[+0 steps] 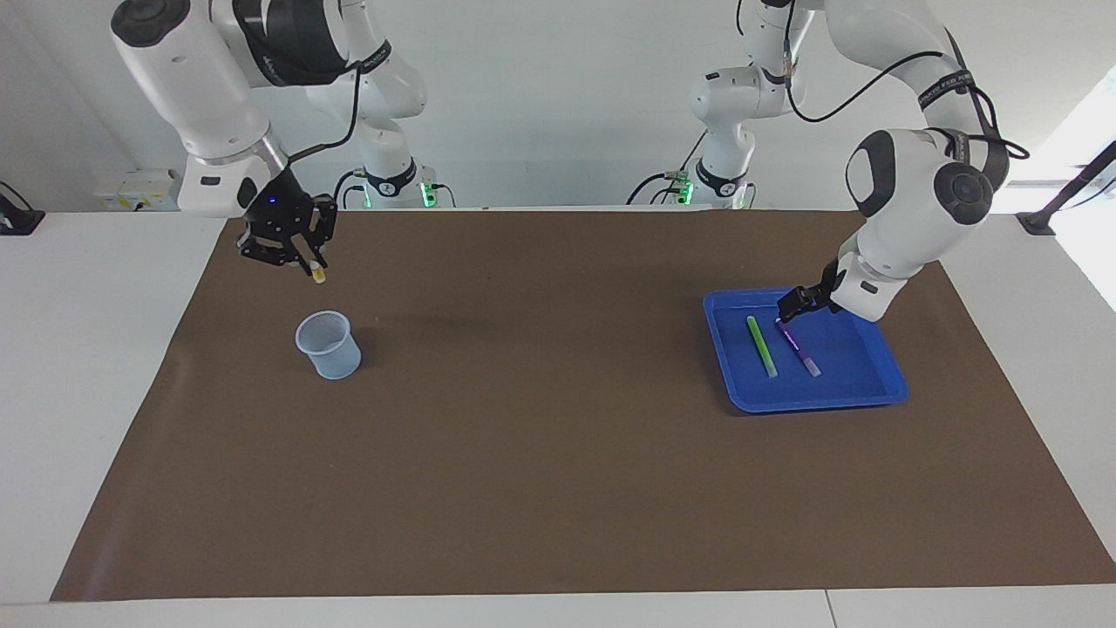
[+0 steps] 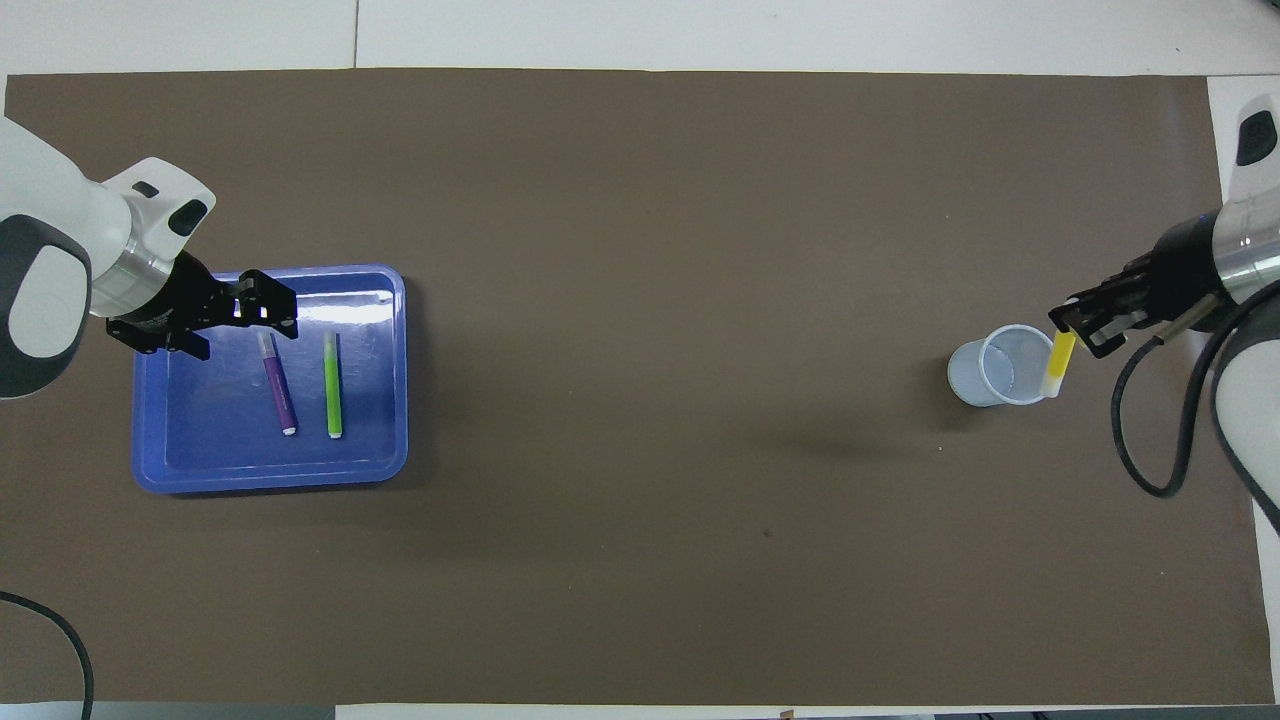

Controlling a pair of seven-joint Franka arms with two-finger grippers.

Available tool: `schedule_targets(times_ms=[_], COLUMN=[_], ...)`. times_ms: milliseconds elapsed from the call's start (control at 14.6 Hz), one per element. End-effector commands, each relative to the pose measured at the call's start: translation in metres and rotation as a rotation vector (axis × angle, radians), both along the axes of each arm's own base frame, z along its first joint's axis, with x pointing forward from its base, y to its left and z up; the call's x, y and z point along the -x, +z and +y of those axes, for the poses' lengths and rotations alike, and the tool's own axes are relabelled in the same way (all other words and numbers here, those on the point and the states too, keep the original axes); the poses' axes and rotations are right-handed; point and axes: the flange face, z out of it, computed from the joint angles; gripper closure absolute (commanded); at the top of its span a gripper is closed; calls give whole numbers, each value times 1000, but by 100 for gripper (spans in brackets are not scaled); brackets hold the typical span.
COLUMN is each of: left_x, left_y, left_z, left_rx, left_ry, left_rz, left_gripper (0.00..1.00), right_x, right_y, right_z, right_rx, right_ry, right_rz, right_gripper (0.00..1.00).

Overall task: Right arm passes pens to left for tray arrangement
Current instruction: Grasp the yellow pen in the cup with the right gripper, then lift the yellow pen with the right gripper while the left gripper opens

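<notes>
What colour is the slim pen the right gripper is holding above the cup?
Yellow pen, pale at its tip; clearest in the overhead view.

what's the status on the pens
Right pincer shut on yellow pen, raised over cup. Left pincer open over tray; green, purple pens inside. Path clear.

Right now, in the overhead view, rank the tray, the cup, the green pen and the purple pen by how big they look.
1. Blue tray
2. Translucent cup
3. Green pen and purple pen: about equal, both lying in the tray; I won't rank them.
</notes>
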Motion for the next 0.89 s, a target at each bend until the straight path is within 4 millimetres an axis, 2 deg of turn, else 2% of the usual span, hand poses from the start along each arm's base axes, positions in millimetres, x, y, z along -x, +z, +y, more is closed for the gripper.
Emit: schedule_targets(times_ms=[0, 137, 274, 479, 684, 821], left_x=[11, 26, 39, 54, 61, 62], left_y=[55, 84, 96, 109, 122, 126], left_z=[-18, -44, -83, -125, -150, -166], left_rx=[60, 117, 130, 183, 223, 220], left_ry=[158, 318, 444, 610, 889, 1079], left_rz=[16, 29, 66, 144, 235, 295], left_gripper=[0, 0, 0, 0, 0, 0], right_x=[1, 7, 13, 19, 27, 36], right_y=[1, 6, 12, 20, 21, 18], right_z=[34, 65, 103, 145, 187, 206], right_rx=[-102, -182, -238, -309, -359, -381], right_ry=[-196, -359, -498, -673, -792, -858], right_rz=[66, 124, 163, 175, 162, 165], right_gripper=[100, 100, 100, 100, 100, 100])
